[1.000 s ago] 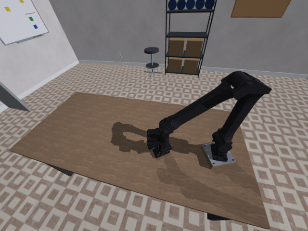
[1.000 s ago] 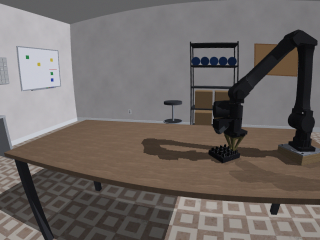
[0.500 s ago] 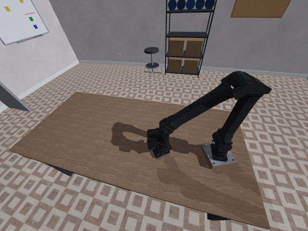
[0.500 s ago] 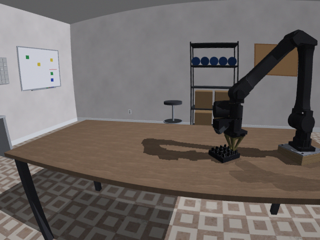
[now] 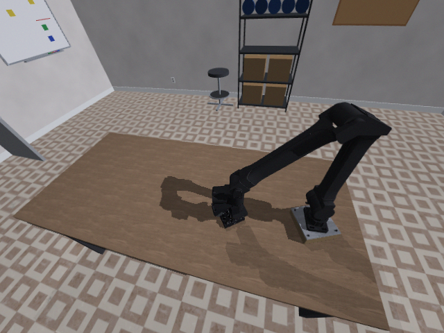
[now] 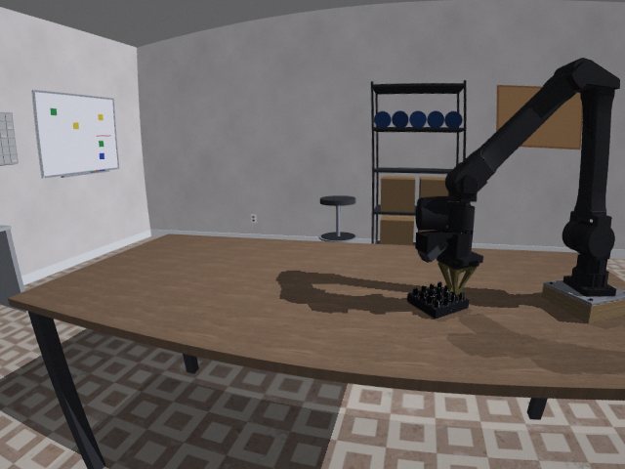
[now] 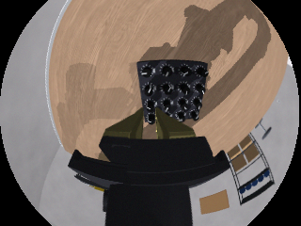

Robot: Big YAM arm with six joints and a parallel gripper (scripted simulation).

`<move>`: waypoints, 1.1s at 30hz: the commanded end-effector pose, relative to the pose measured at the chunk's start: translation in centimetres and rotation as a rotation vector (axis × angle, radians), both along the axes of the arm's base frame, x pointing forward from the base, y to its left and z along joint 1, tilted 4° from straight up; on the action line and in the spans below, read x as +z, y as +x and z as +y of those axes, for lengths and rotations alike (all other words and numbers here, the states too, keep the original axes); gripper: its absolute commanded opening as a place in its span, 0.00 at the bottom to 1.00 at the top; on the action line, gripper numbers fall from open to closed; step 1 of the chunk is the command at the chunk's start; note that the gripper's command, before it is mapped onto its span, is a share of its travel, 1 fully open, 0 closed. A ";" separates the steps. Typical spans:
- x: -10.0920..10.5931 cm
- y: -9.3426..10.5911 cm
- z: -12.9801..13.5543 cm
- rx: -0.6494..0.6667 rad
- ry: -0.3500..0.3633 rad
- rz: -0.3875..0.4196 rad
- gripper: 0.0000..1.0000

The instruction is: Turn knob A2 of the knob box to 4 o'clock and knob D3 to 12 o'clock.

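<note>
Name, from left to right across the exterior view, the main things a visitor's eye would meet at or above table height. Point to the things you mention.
Whiteboard (image 6: 76, 144) → wall outlet (image 6: 253, 218) → round stool (image 6: 337, 200) (image 5: 218, 72) → knob box (image 6: 436, 312) (image 5: 234, 224) (image 7: 157, 81) → robot's mounting plate (image 6: 551, 288) (image 5: 299, 223)

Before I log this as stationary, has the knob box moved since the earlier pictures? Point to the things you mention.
No visible shift: the knob box (image 5: 233, 224) (image 6: 437, 311) (image 7: 172, 61) sits the same way beside the arm's mounting plate (image 5: 331, 234) (image 6: 547, 288).
</note>
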State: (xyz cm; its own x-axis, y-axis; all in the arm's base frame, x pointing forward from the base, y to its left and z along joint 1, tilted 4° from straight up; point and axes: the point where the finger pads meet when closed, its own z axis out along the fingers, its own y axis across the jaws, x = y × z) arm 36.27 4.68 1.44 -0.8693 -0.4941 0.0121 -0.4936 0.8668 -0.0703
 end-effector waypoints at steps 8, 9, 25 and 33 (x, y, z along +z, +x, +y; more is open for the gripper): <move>0.7 0.6 -0.6 -0.006 0.003 -0.037 0.18; 0.9 0.6 -0.6 -0.003 0.004 -0.043 0.18; 0.6 0.3 -0.7 -0.004 0.003 -0.034 0.18; 0.6 0.3 -0.7 -0.004 0.003 -0.034 0.18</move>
